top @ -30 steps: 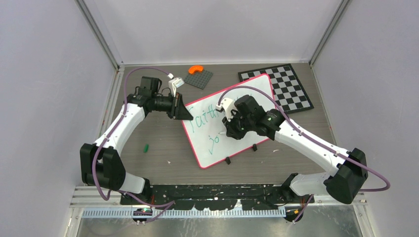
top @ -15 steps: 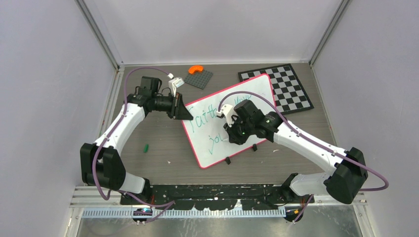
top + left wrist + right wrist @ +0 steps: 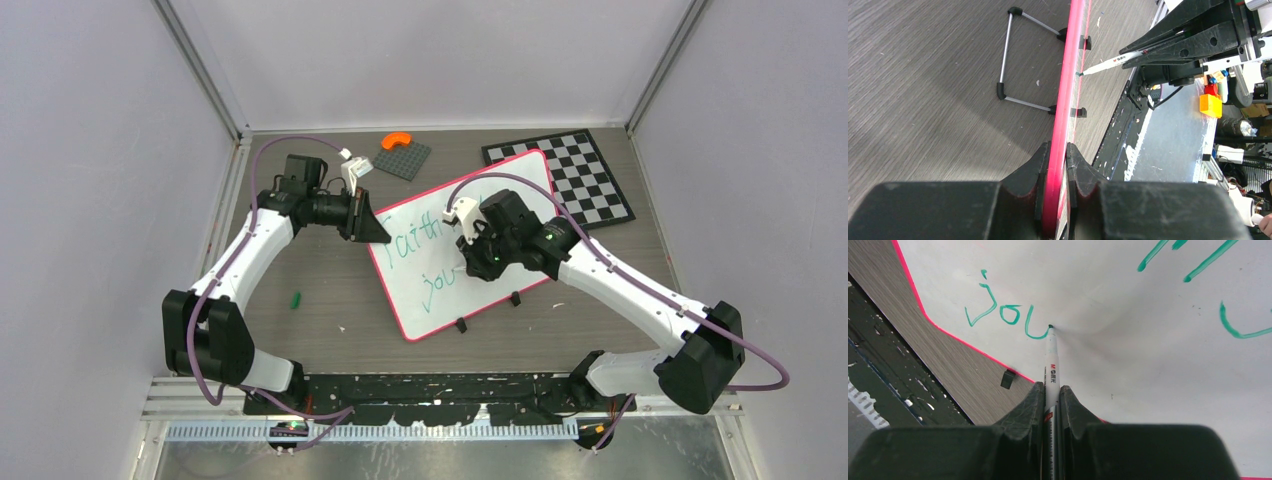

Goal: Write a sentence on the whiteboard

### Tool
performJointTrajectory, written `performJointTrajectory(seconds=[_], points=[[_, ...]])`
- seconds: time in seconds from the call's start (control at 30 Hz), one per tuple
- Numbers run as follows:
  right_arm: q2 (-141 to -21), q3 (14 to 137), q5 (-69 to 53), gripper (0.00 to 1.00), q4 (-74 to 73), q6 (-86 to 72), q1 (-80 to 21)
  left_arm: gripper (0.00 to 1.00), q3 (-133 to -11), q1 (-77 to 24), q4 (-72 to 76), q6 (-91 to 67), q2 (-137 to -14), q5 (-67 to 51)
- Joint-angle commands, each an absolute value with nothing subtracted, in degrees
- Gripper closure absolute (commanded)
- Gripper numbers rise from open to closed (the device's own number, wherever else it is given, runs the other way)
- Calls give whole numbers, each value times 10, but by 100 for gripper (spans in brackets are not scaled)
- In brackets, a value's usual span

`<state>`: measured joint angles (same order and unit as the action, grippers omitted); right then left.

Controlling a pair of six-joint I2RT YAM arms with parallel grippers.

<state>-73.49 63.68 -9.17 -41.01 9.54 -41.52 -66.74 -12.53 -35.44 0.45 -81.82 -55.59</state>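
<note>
The whiteboard (image 3: 520, 185) stands tilted on its clips at mid-table, white with a red-pink rim. My left gripper (image 3: 378, 232) is shut on its left rim (image 3: 1068, 100). My right gripper (image 3: 478, 262) is shut on a white marker (image 3: 1051, 367) with a green tip touching the board. The sentence (image 3: 432, 262) shows in green: "Faith" partly hidden by my right arm on the upper line, "jou" (image 3: 1005, 315) on the lower line. The marker tip sits at the end of the "u". The marker also shows in the left wrist view (image 3: 1110, 62).
A checkered chessboard (image 3: 575, 180) lies behind the whiteboard at the right. A dark grey baseplate (image 3: 404, 158) with an orange piece (image 3: 396, 140) lies at the back. A small green cap (image 3: 296, 298) lies on the table at the left. A wire stand (image 3: 1013, 55) props the board.
The right gripper has moved the marker along the lower line, and the writing grew from "jo" to "jou". The left arm has held still on the rim.
</note>
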Motion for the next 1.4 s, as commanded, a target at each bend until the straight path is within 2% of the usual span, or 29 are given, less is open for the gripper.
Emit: performJointTrajectory(seconds=[0.0,0.53,0.83,1.37], points=[[-736,660,-77,100,-382,101,-413,100,-672,-127,-360,31,-831,-486],[-721,604,-91,100,-400,105,-412,100,-673,-128,-361,33,-834,-486],[-700,640,-103,100,-442,114,-407,100,-677,-127,-362,32,-837,-492],[-721,660,-85,100,-410,112,-399,100,-675,-127,-362,32,-837,-492]])
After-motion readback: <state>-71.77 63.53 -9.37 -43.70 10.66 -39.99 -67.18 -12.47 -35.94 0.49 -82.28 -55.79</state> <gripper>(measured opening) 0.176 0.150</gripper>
